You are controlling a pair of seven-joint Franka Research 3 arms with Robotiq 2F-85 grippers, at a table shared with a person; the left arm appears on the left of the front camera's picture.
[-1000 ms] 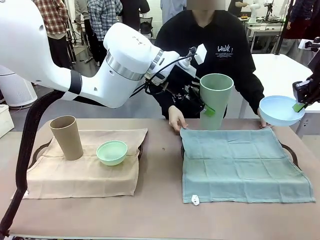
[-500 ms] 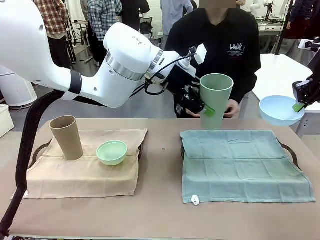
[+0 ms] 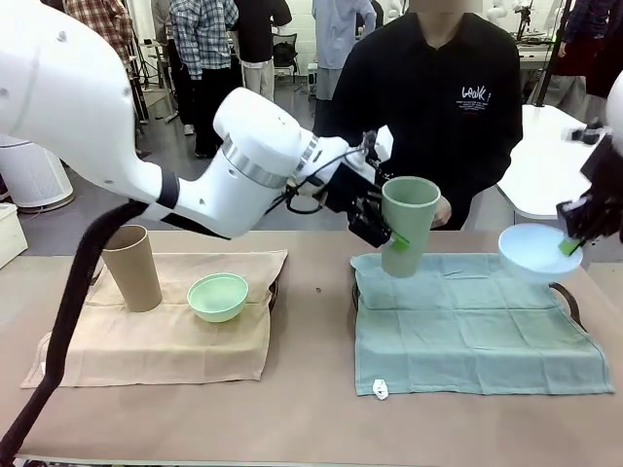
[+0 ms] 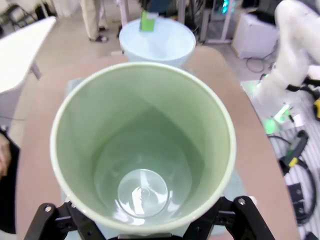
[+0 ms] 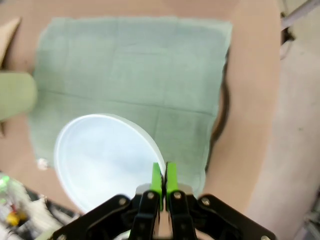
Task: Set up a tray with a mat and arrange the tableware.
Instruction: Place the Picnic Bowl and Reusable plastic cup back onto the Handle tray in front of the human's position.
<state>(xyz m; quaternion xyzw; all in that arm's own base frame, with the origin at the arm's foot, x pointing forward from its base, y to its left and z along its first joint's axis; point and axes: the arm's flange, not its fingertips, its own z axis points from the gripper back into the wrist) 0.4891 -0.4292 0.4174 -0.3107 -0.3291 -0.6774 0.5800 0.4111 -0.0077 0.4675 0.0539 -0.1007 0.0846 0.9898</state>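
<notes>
- Front view: I saw a brown table (image 3: pixel 311 409) in a busy room, with a person (image 3: pixel 438 107) in black standing at its far side and others farther back. My left gripper (image 3: pixel 384 229) had its jaws spread wide around the pale green cup (image 3: pixel 409 226), which it carried slightly tilted above the left side of the green mat (image 3: pixel 477 326). My right gripper (image 3: pixel 574 243) was pinched tight on the rim of the light blue bowl (image 3: pixel 537 253), which hung over the mat's far-right corner. To the left, the tan cup (image 3: pixel 131 268) and the mint green bowl (image 3: pixel 218 296) stood on a beige mat (image 3: pixel 165 331); a dark tray rim (image 3: pixel 569 302) peeked out at the green mat's right edge.
- Left wrist view: I looked straight down into the pale green cup (image 4: pixel 142 150), cradled between the black fingers (image 4: pixel 235 220); the light blue bowl (image 4: pixel 157 42) hung beyond it.
- Right wrist view: the green pads (image 5: pixel 156 179) met on the bowl's (image 5: pixel 100 160) rim, with the green mat (image 5: pixel 135 75) below.
</notes>
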